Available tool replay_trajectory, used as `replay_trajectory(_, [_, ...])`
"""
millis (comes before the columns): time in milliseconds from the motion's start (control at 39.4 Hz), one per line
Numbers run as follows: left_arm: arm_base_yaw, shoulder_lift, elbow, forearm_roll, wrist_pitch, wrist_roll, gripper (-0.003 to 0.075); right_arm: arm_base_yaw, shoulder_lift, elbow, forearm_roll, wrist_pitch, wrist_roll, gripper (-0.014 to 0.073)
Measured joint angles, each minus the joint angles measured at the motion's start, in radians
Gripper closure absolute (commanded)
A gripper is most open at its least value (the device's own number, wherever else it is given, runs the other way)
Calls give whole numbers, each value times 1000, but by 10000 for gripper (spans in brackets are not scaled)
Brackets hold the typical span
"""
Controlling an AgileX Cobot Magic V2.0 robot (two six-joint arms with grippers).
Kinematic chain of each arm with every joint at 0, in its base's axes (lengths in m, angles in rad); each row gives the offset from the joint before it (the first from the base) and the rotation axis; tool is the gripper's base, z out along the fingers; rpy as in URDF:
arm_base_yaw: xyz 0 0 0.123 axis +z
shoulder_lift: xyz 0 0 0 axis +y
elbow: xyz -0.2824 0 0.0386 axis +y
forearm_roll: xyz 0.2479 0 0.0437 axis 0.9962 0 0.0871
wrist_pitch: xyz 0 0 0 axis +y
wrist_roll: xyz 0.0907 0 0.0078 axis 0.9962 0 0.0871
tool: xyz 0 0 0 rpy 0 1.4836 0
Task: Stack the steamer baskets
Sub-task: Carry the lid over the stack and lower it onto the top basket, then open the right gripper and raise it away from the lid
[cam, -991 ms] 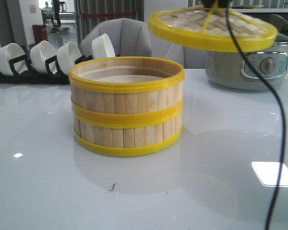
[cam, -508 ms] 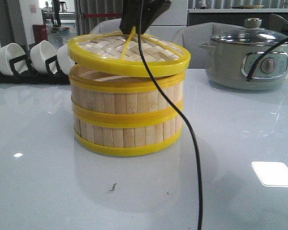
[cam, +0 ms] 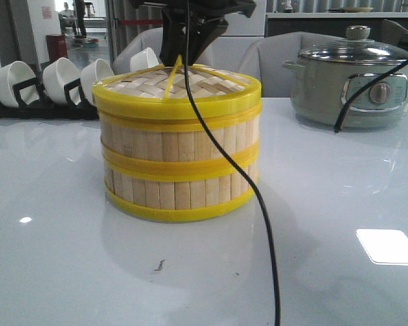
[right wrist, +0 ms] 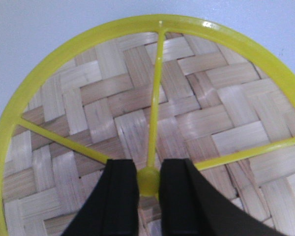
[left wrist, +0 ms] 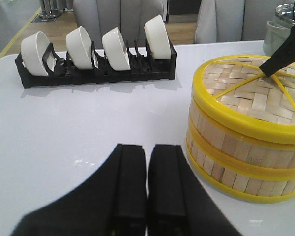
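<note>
Yellow rims mark out a finished-looking pile: two steamer baskets (cam: 180, 166) sit one on the other on the white table (cam: 68, 258), and the woven lid (cam: 183, 88) lies on the upper one, its rim appearing level with the basket rim below. The stacking itself looks done; what seems left is for the right gripper (right wrist: 148, 184) to let go and lift clear. Its fingers (right wrist: 120, 196) are closed on the small yellow knob (right wrist: 148, 181) at the lid's centre, where the spokes meet. The left gripper (left wrist: 146, 187) hangs low over bare table beside the stack, not touching it, its fingers pressed together on nothing.

By count: two baskets, one lid, two grippers. Behind the stack stand four white bowls (left wrist: 93, 46) on edge in one black rack (left wrist: 98, 73), and to the robot's right one grey-green electric pot (cam: 357, 85) with a glass lid. A black cable (cam: 258, 204) hangs down in front of the stack.
</note>
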Motion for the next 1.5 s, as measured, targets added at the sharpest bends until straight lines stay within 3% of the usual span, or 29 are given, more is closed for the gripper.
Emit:
replay_trajectory(686, [0,0,0,0,0,0,619,0,0,0,-30,9,0,526])
replay_trajectory(788, [0,0,0,0,0,0,619,0,0,0,-31,9,0,418])
replay_trajectory(940, [0,0,0,0,0,0,619,0,0,0,-31,7,0,148])
replay_trajectory(991, [0,0,0,0,0,0,619,0,0,0,-32,0,0,118])
replay_trajectory(1346, [0,0,0,0,0,0,619,0,-35,0,-36,-39,0,116])
replay_trajectory(1499, [0,0,0,0,0,0,619,-9,-82,0,-38,-44,0,155])
